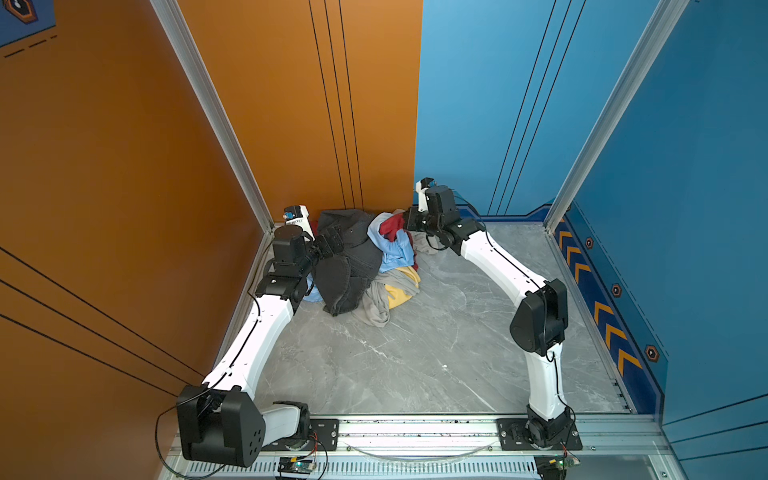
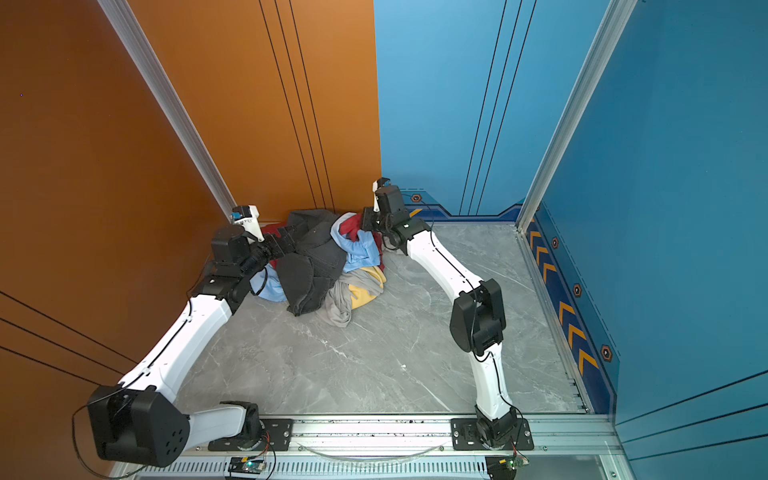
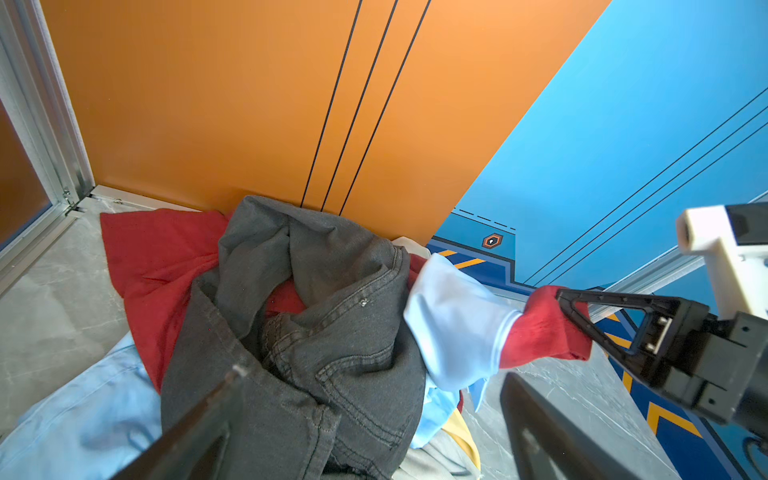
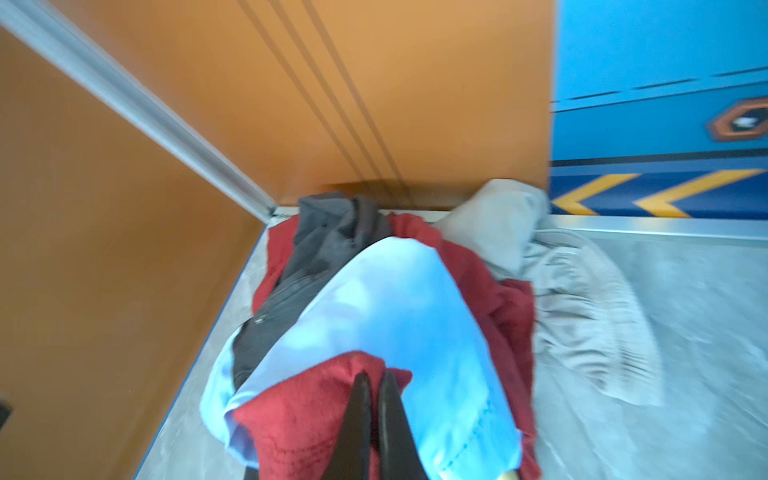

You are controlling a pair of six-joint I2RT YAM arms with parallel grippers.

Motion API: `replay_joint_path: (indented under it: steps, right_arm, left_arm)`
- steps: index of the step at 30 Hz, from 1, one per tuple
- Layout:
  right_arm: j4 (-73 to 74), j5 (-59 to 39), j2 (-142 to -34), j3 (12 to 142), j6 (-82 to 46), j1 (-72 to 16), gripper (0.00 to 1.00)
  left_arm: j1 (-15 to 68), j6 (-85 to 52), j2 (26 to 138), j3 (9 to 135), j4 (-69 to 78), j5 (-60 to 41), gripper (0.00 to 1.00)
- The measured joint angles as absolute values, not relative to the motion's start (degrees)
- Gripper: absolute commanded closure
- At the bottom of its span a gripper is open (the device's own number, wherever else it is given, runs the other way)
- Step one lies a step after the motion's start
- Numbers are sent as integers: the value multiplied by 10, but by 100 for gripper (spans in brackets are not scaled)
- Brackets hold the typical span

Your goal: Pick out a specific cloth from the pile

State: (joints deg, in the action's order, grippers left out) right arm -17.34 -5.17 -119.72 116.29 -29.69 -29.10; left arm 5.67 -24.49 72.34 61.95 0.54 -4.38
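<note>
Up against the orange wall (image 1: 291, 104), the pile (image 1: 361, 266) sits at the back of the grey table (image 1: 415, 353). Its right gripper (image 4: 376, 380) is clamped on a fold of the red cloth (image 4: 299, 415), jaws pressed together on the fabric, which pokes out through a light blue shirt (image 4: 386, 307). More red cloth spreads under the dark grey jeans (image 3: 324, 332) near the wall, seen in the left wrist view. Beside the jeans, the left gripper (image 3: 370, 399) stands wide apart, holding nothing, its fingers (image 3: 199, 424) straddling the denim. Beige-grey and yellow garments (image 1: 395, 291) lie at the pile's front edge in both top views. Motion blur softens the right wrist view.
</note>
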Motion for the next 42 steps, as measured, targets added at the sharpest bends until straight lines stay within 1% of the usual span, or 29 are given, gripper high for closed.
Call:
replay_joint_path:
  steps: [2, 5, 7, 10, 13, 15, 23, 33, 39, 42]
  right_arm:
    - [-170, -46, -1211, 1187, -316, -279, 100]
    - [-158, -76, -1273, 1311, -324, -286, 100]
    - [-154, -95, -1305, 1385, -313, -310, 100]
    - [-154, -116, -1308, 1424, -293, -363, 100]
    - [-155, -134, -1295, 1428, -280, -406, 100]
    - [-155, -138, -1283, 1422, -272, -414, 100]
    - [-154, -137, -1237, 1383, -278, -372, 100]
    - [-154, -144, -1226, 1378, -319, -375, 100]
    - [-153, -151, -1206, 1378, -338, -374, 100]
    - [-150, -157, -1198, 1378, -346, -374, 100]
  left_arm:
    - [57, -248, 720, 619, 2, -40, 4]
    - [57, -247, 710, 619, -5, -34, 4]
    - [56, -245, 703, 619, -6, -33, 4]
    - [56, -242, 698, 618, -1, -35, 4]
    - [57, -239, 698, 614, 12, -40, 4]
    - [60, -238, 698, 611, 26, -46, 4]
    - [112, -178, 724, 611, 105, -91, 1]
    - [132, -103, 799, 614, 189, -123, 0]
    - [154, -87, 860, 665, 218, -132, 0]
    - [159, -85, 889, 687, 245, -131, 2]
